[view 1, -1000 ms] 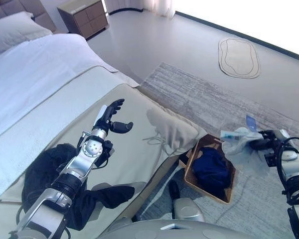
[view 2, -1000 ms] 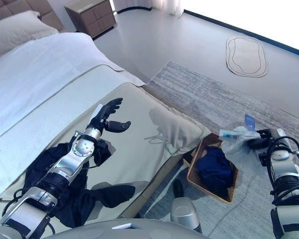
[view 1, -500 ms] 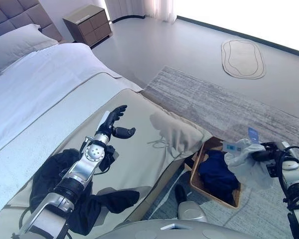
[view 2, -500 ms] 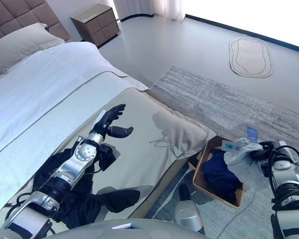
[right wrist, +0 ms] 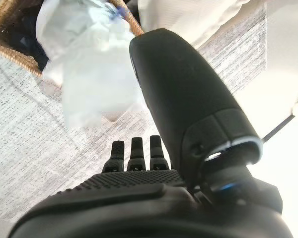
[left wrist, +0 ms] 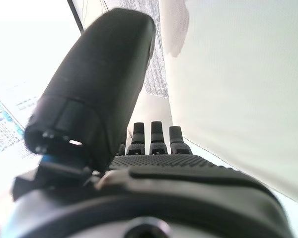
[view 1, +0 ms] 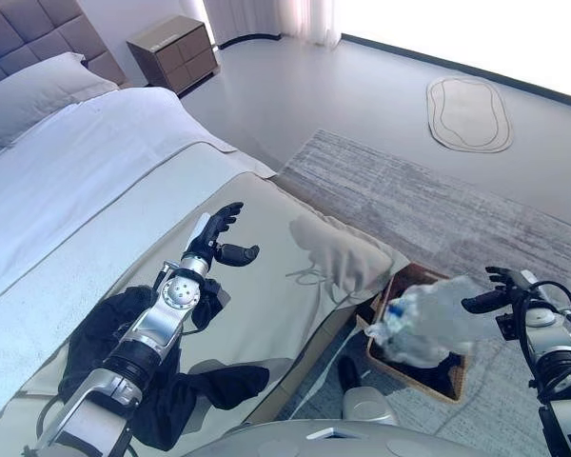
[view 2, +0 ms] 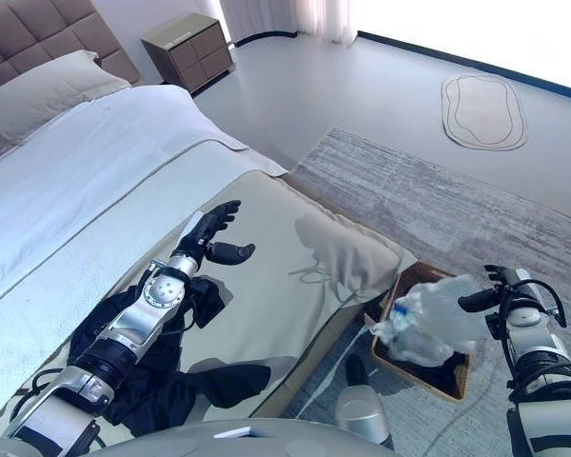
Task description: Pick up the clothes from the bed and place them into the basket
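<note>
A pale, light-blue garment (view 1: 421,319) hangs loose in the air just over the wicker basket (view 1: 406,277) on the floor beside the bed; it also shows in the right wrist view (right wrist: 89,74). My right hand (view 1: 507,290) is to its right, open with fingers spread and holding nothing. Dark blue clothes (view 1: 441,373) lie inside the basket. A heap of dark clothes (view 1: 100,333) lies on the near part of the bed, under my left forearm. Beyond that heap, my left hand (view 1: 214,236) hovers open above the beige cover (view 1: 266,276).
A white sheet and a pillow (view 1: 38,90) cover the far side of the bed. A nightstand (view 1: 171,52) stands in the back corner. The basket rests on a grey carpet (view 1: 409,190), and a small oval rug (view 1: 468,112) lies further off.
My right hand has opened and let go of the pale garment, which now drops over the basket. The left hand has kept its place above the bed.
</note>
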`<state>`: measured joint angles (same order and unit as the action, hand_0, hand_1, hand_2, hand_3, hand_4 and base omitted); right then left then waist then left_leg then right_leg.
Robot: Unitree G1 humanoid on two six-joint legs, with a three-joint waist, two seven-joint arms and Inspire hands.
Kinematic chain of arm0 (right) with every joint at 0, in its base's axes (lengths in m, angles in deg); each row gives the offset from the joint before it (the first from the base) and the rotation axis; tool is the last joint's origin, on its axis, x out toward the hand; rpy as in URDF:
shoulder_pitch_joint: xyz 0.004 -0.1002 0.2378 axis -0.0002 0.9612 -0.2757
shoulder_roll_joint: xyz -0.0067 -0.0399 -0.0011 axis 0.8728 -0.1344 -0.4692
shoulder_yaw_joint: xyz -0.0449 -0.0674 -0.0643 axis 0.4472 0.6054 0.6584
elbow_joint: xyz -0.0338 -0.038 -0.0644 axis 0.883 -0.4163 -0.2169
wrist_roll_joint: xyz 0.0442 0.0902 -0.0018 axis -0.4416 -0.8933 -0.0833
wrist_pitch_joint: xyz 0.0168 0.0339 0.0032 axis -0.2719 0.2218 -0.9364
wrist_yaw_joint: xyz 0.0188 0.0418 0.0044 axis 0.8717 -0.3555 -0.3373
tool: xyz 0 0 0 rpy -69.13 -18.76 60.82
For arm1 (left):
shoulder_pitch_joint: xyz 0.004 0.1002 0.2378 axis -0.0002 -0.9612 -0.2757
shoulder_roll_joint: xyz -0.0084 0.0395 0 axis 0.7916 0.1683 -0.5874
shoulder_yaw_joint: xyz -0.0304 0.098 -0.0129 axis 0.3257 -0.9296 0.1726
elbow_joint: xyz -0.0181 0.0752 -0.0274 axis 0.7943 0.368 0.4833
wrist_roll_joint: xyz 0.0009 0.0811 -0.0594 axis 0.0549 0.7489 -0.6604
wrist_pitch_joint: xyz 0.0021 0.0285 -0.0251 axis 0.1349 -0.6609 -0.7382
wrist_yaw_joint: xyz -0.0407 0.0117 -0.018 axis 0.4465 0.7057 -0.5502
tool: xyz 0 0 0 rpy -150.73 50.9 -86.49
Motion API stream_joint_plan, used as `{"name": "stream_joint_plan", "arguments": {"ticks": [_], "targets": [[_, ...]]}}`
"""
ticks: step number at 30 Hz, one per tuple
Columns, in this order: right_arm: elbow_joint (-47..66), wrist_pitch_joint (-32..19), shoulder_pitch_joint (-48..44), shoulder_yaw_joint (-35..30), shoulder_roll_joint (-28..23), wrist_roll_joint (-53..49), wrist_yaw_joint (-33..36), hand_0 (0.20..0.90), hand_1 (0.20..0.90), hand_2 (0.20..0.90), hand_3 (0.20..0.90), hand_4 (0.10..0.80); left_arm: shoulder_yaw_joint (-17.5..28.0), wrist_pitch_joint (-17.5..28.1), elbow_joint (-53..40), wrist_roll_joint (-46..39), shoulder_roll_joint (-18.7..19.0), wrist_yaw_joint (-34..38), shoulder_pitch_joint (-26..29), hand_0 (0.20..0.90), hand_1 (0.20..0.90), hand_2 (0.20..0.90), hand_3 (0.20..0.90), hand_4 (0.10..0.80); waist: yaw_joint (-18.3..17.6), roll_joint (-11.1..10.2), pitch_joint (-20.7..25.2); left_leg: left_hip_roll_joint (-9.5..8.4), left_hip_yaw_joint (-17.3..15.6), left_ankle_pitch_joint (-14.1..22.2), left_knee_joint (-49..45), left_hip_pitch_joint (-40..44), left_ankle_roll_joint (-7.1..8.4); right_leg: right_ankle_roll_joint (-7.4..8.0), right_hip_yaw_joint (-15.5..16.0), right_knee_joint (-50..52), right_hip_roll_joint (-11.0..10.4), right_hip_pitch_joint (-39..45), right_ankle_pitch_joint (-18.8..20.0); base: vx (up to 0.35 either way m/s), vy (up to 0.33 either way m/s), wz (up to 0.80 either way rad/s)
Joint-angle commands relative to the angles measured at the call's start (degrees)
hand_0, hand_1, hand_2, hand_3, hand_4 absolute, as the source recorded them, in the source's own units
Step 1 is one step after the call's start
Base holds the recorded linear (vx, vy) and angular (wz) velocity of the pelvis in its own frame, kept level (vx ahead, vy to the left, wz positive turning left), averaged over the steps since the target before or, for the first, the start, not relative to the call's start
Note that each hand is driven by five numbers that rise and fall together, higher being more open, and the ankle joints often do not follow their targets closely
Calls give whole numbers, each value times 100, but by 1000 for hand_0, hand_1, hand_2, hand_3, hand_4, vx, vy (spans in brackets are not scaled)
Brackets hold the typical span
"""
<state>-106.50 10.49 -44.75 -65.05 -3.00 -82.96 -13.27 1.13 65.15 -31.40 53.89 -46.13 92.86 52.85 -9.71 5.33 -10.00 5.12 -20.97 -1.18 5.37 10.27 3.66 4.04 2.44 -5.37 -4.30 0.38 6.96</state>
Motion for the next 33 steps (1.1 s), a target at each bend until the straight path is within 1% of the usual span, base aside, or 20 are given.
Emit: {"name": "stream_joint_plan", "arguments": {"ticks": [1, 6, 10, 11, 14, 15, 18, 20, 22, 25, 26, 27, 28, 29, 31, 32, 33], "targets": [[-110, -284, -406, 195, -189, 214, 84, 900, 900, 900, 900, 800, 13, 356, -233, 184, 109, 172, 274, 900, 900, 900, 900, 800, 64, -179, 338, 73, 237, 430, -336, -176, 0, 85, 215, 199, 106, 143, -466, 0, 0, 0], [-193, -344, -365, 182, -167, 151, 152, 900, 900, 900, 900, 800, 47, 328, -270, 190, 131, 242, 229, 900, 900, 900, 900, 800, 137, -229, 318, 64, 293, 422, -331, -159, -11, 81, 265, 193, 99, 193, -464, 0, 0, 0], [-4, -377, -480, 177, -184, -13, 451, 900, 900, 900, 900, 800, 77, 306, -258, 183, 97, 352, 187, 900, 900, 900, 900, 800, 216, -245, 300, 41, 364, 397, -299, -160, -7, 81, 343, 187, 82, 230, -468, -11, 1, 8], [200, -394, -533, 169, -186, -111, 605, 900, 900, 900, 900, 800, 90, 306, -264, 184, 72, 411, 138, 900, 900, 900, 900, 800, 252, -246, 285, 26, 398, 388, -290, -158, -5, 75, 385, 185, 65, 256, -476, -2, 20, 11], [678, -391, -646, 194, -170, -216, 760, 900, 900, 900, 900, 800, 146, 289, -260, 171, 53, 493, 76, 900, 900, 900, 900, 800, 321, -262, 265, 1, 474, 377, -263, -165, -4, 63, 455, 191, 50, 283, -503, -15, 9, 8], [940, -326, -692, 236, -149, -235, 846, 900, 900, 900, 900, 800, 177, 288, -257, 167, 52, 516, 50, 900, 900, 900, 900, 800, 355, -273, 259, -12, 514, 362, -245, -180, -4, 56, 495, 193, 43, 287, -510, -43, 0, 15], [1643, -350, -965, 469, -27, -267, 1151, 900, 900, 900, 900, 800, 314, 300, -147, 142, 0, 681, -40, 900, 900, 900, 900, 800, 541, -303, 222, -55, 666, 304, -187, -285, 1, 34, 663, 201, 11, 272, -552, -77, 9, 26], [1780, -397, -1145, 593, 17, -188, 1150, 900, 900, 900, 900, 800, 379, 357, -22, 176, -36, 731, -101, 900, 900, 900, 900, 800, 639, -316, 211, -72, 775, 270, -152, -331, 4, 17, 751, 214, 2, 282, -588, -47, 9, 30], [1907, -326, -1350, 763, 66, -4, 1192, 900, 900, 900, 900, 800, 457, 359, 39, 174, -53, 772, -199, 900, 900, 900, 900, 800, 772, -323, 207, -87, 891, 229, -126, -376, 16, -9, 856, 215, -14, 314, -626, -26, 5, 35], [1920, -271, -1693, 1037, 119, 173, 1260, 900, 900, 900, 900, 800, 574, 411, 133, 163, -42, 797, -366, 900, 900, 900, 900, 800, 999, -336, 187, -118, 1093, 191, -158, -457, 34, -70, 1026, 268, -44, 373, -706, -20, -3, 33], [1913, -280, -1727, 1068, 124, 178, 1244, 900, 900, 900, 900, 800, 591, 406, 139, 154, -39, 810, -384, 900, 900, 900, 900, 800, 1015, -339, 185, -122, 1118, 188, -165, -466, 36, -76, 1047, 276, -48, 380, -716, -20, -8, 45], [1907, -245, -1867, 1178, 159, 192, 1208, 900, 900, 900, 900, 800, 692, 446, 151, 163, -24, 778, -505, 900, 900, 900, 900, 800, 1159, -348, 166, -156, 1247, 180, -209, -521, 42, -113, 1130, 318, -71, 411, -767, -16, -5, 38], [1905, -261, -1897, 1205, 168, 223, 1174, 900, 900, 900, 900, 800, 717, 433, 147, 166, -22, 788, -532, 900, 900, 900, 900, 800, 1180, -351, 161, -164, 1281, 179, -220, -535, 43, -121, 1151, 329, -76, 419, -780, -19, -10, 56], [1903, -247, -1985, 1327, 207, 337, 1130, 900, 900, 900, 900, 800, 804, 439, 139, 162, -5, 754, -643, 900, 900, 900, 900, 800, 1323, -359, 147, -197, 1398, 164, -268, -600, 51, -153, 1246, 369, -104, 449, -823, -2, -6, 45], [1897, -240, -2046, 1417, 238, 382, 1082, 900, 900, 900, 900, 800, 868, 448, 141, 168, -9, 740, -722, 900, 900, 900, 900, 800, 1416, -362, 136, -211, 1467, 142, -287, -645, 60, -176, 1332, 392, -124, 470, -852, 3, -5, 44], [1873, -262, -2091, 1488, 249, 429, 1066, 900, 900, 900, 900, 800, 919, 454, 112, 180, 4, 714, -803, 900, 900, 900, 900, 800, 1497, -369, 124, -219, 1526, 120, -299, -681, 70, -195, 1417, 408, -141, 496, -874, 15, -8, 48], [1867, -248, -2141, 1575, 278, 533, 1099, 900, 900, 900, 900, 800, 1002, 490, 76, 214, 14, 621, -909, 900, 900, 900, 900, 800, 1621, -362, 116, -191, 1502, 54, -295, -738, 101, -216, 1586, 426, -166, 539, -905, 20, -7, 50]]}}
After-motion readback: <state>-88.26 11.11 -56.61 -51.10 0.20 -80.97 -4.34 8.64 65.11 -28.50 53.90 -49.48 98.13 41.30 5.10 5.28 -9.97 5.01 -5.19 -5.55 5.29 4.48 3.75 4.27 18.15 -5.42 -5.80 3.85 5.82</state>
